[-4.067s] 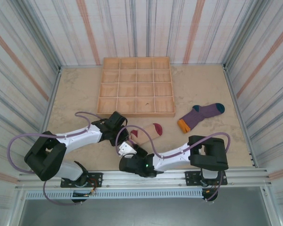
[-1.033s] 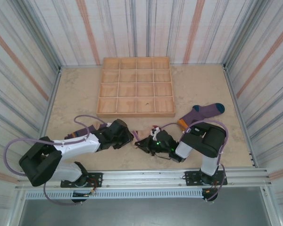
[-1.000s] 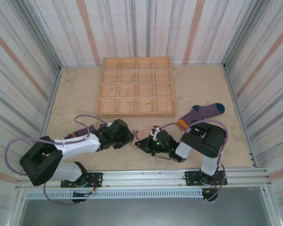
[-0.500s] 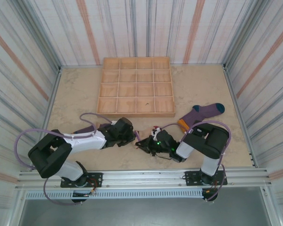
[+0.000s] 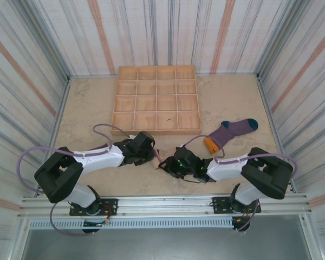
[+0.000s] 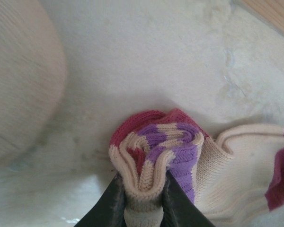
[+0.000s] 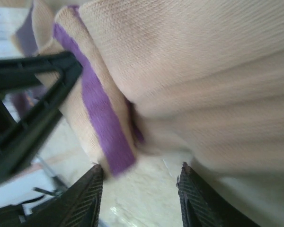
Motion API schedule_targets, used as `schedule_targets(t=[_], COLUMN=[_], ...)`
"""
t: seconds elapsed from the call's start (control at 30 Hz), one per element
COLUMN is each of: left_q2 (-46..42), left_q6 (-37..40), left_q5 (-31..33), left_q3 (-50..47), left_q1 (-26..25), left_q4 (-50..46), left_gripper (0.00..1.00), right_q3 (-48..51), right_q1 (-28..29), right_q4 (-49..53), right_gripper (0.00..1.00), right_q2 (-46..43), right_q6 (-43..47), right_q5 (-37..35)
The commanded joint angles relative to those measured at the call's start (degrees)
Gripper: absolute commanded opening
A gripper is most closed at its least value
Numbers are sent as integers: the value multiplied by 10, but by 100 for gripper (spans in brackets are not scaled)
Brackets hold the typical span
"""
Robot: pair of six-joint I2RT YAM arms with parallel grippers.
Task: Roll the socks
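Note:
The cream sock (image 6: 156, 151) with maroon toe lies bunched at the front middle of the table. My left gripper (image 6: 141, 189) is shut on its folded purple-striped cuff, which bulges up between the dark fingers (image 6: 111, 205). In the top view the left gripper (image 5: 148, 156) and right gripper (image 5: 166, 163) meet over the cream sock (image 5: 156, 157). The right gripper (image 7: 139, 175) stands open, its fingertips (image 7: 83, 196) just under the sock's cream body (image 7: 189, 71). The purple sock (image 5: 230, 131) with teal toe and orange cuff lies flat at the right. The dark purple sock is mostly hidden.
A wooden tray (image 5: 156, 99) of square compartments sits at the back centre. Striped walls close in the table on three sides. The left arm's cable (image 5: 105, 128) loops over the table in front of the tray. Bare tabletop (image 5: 86, 103) lies left of the tray.
The right arm's elbow has swung out to the right and lower, while its gripper stays at the cream sock. The left gripper has edged slightly right, still clamping the cuff.

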State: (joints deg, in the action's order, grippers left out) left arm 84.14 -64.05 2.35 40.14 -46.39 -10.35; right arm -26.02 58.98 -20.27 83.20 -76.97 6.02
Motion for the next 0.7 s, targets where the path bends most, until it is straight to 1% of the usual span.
schedule_targets(t=[0.0, 0.1, 0.17, 0.2, 0.27, 0.37, 0.47, 0.53, 0.67], left_q2=[-16, -26, -34, -38, -44, -46, -49, -52, -59], left_q6=[36, 36, 25, 14, -8, -33, -45, -45, -40], left_q5=[22, 14, 13, 12, 3, -13, -30, -34, -34], left_q3=[10, 9, 5, 0, -13, -17, -21, -21, -20], left_q1=[32, 56, 66, 70, 74, 75, 74, 74, 74], left_q4=[-78, -105, -117, -118, -109, -107, -98, -100, -109], left_gripper=[0, 0, 0, 0, 0, 0, 0, 0, 0], right_q3=[-31, -73, -99, -109, -125, -137, -139, -152, -191], right_q1=[6, 32, 62, 82, 112, 164, 212, 224, 237], right_q4=[196, 225, 236, 234, 220, 177, 114, 97, 88], right_gripper=[48, 50, 53, 56, 56, 56, 58, 61, 62], right_q2=[-35, -46, -44, -39, -22, 11, 48, 83, 152], right_q6=[149, 258, 328, 363, 424, 502, 561, 588, 628], right_q5=[-58, -107, -160, -194, -237, -319, -407, -434, -463])
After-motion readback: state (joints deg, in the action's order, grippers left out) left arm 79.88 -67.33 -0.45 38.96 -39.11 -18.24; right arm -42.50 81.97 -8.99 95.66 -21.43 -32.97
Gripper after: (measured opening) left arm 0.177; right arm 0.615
